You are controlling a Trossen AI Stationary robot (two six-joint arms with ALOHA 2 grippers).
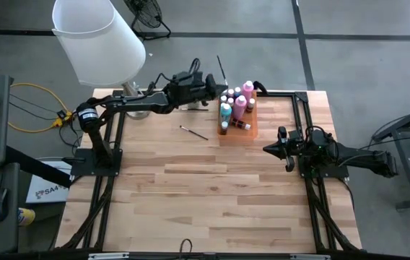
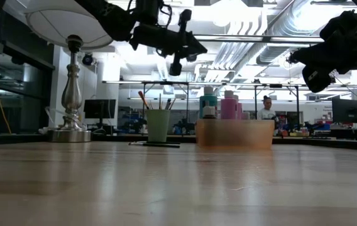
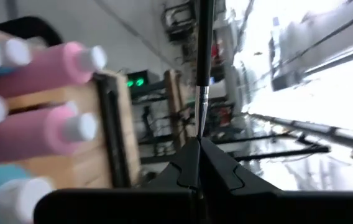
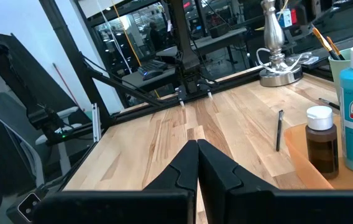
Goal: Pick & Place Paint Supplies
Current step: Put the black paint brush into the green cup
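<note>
Pinching a paintbrush upright, the left hand is shown raised just beside the bottle tray. Transport is judged underway; lowering into the green cup below is called for. The right hand, pressed together, is parked aside.

On the bench, seen from above, the tray of paint bottles sits at about twelve o'clock from centre. A paintbrush lies at nine o'clock of the tray. The lamp base stands at ten o'clock, the cup of brushes between lamp and tray. The left gripper hangs just at ten o'clock of the tray, pinching another brush; the right gripper waits at four o'clock.
</note>
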